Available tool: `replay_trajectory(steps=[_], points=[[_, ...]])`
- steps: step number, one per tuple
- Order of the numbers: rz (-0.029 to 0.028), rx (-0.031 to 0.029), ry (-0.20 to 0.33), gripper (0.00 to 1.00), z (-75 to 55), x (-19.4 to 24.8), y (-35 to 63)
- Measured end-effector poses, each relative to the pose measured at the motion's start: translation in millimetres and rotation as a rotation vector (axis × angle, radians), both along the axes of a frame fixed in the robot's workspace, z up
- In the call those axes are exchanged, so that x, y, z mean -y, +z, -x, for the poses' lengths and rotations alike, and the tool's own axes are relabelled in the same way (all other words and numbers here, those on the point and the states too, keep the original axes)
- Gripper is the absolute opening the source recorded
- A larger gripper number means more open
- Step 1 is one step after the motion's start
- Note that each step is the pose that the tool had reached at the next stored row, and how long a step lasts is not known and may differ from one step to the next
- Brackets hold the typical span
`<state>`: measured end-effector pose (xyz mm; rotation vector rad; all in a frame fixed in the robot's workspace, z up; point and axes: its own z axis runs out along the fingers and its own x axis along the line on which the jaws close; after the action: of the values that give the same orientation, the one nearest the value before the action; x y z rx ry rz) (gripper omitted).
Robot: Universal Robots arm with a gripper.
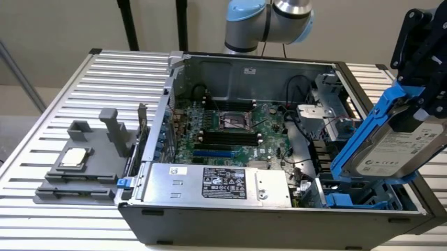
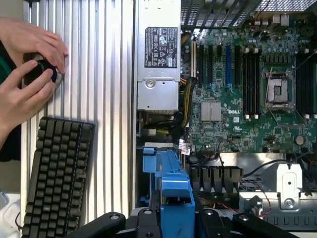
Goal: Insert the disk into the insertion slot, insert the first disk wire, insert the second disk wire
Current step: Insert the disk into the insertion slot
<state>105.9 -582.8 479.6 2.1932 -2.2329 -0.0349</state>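
Your jaws are pinching the disk (image 1: 394,151), holding it tilted above what seems the insertion slot (image 1: 351,201).

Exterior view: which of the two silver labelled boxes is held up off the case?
The disk in its blue carrier, held tilted in the fingers; the power-supply box lies flat inside the case.

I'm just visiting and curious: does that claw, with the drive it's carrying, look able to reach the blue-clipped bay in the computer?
Probably yes. The claw holds the disk tilted just above the insertion slot, whose top looks open; nothing visible lies between them.
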Motion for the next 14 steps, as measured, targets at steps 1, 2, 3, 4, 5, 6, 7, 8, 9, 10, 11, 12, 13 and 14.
replay_trajectory(steps=[1, 2, 3, 4, 5, 6, 7, 8, 9, 10, 11, 12, 13, 14], points=[[0.0000, 0.0000, 0.000, 0.32, 0.0, 0.0, 0.0], [-0.0001, 0.0000, 0.000, 0.32, 0.0, 0.0, -0.1], [0.0000, 0.0000, 0.000, 0.32, 0.0, 0.1, -0.1], [0.0000, 0.0000, 0.000, 0.32, 0.0, 0.0, -0.1], [-0.0001, 0.0000, 0.000, 0.32, 0.0, 0.1, -0.1], [0.0000, 0.0000, 0.000, 0.32, 0.0, 0.0, 0.0], [-0.0001, 0.0000, 0.000, 0.32, 0.0, 0.0, -0.1], [0.0000, 0.0000, 0.000, 0.32, 0.0, 0.0, -0.1], [0.0000, 0.0000, 0.000, 0.32, 0.0, 0.1, -0.1], [0.0000, 0.0000, 0.000, 0.32, 0.0, 0.1, -0.1], [0.0000, 0.0000, 0.000, 0.32, 0.0, 0.0, -0.1], [0.0000, 0.0000, 0.000, 0.32, 0.0, 0.1, -0.1], [-0.0001, 0.0000, 0.000, 0.32, 0.0, 0.0, -0.1], [0.0000, 0.0001, 0.000, 0.32, 0.0, 0.0, -0.1]])
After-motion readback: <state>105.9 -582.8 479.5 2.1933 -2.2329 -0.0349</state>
